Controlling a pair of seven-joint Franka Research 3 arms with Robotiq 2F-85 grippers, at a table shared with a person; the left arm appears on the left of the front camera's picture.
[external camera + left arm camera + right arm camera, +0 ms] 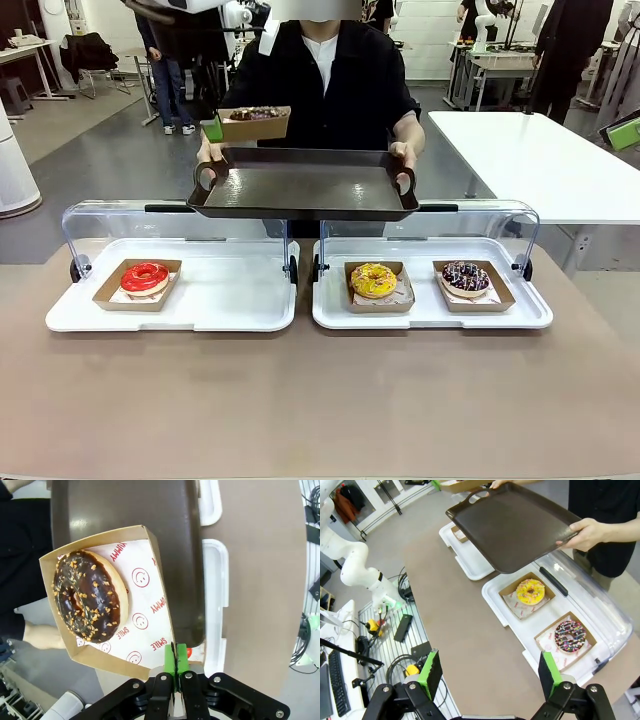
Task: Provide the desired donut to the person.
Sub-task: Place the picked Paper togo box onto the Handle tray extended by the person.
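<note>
Item: chocolate-glazed nut-sprinkled donut (pixel 90 596) in light, flimsy brown paperboard tray (pixel 157 570), left tool (pixel 175 666) clamped on its near rim above the person's (pixel 330 75) dark plastic serving tray (pixel 300 187); right tool (pixel 490 672) apart, idle.

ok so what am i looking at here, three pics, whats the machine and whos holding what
It is a two-armed robot at a table, facing a person. The front picture looks across the table; the other two come from cameras on the wrists. The left gripper, with green pads, is shut on the edge of a cardboard tray carrying a chocolate donut, above the dark serving tray that the person holds out in both hands. The right gripper hangs open over the table. Two white display trays hold a red donut, a yellow donut and a sprinkled chocolate donut.
</note>
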